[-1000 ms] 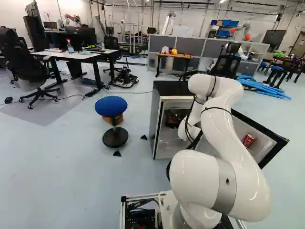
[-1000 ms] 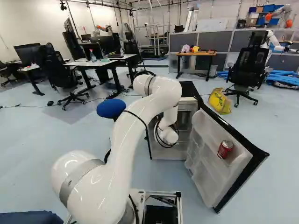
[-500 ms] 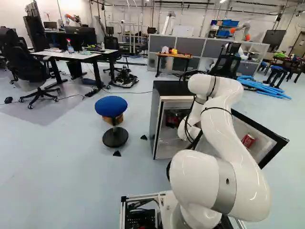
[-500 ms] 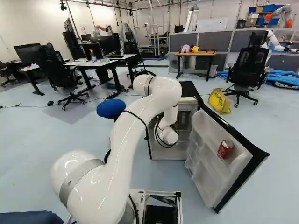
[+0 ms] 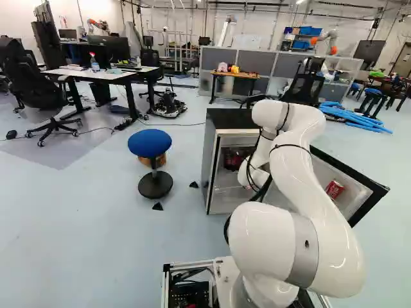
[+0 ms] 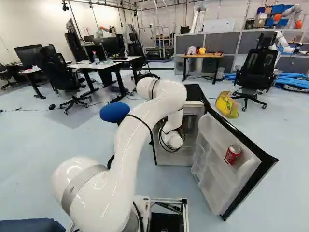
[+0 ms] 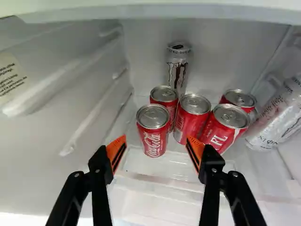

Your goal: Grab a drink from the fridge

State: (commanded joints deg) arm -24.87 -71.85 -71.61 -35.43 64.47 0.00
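The fridge [image 5: 221,122] stands with its door swung out, and my arm's wrist reaches into it; the gripper cannot be made out clearly in the base views. In the wrist view my gripper [image 7: 156,148] is open, with nothing held. Just ahead, between the lines of its fingers, a red can [image 7: 152,132] stands upright. Behind and beside that are a second red can [image 7: 164,96], a third [image 7: 190,120], a fourth [image 7: 221,129] and a fifth [image 7: 239,100]. A tall silver can [image 7: 178,66] stands at the back; another silver can [image 7: 277,115] leans at the side.
One more red can [image 6: 232,154] sits in a shelf of the open door [image 6: 217,166]. Fridge side wall [image 7: 61,108] lies close beside the gripper. A blue stool [image 5: 151,144] stands beside the fridge, a yellow bag [image 6: 227,105] behind the door. Another robot [image 5: 326,40] is far off.
My arm's upper part and wrist have shifted very slightly toward the left of both base views. The base, the fridge and the can in its door have not moved.
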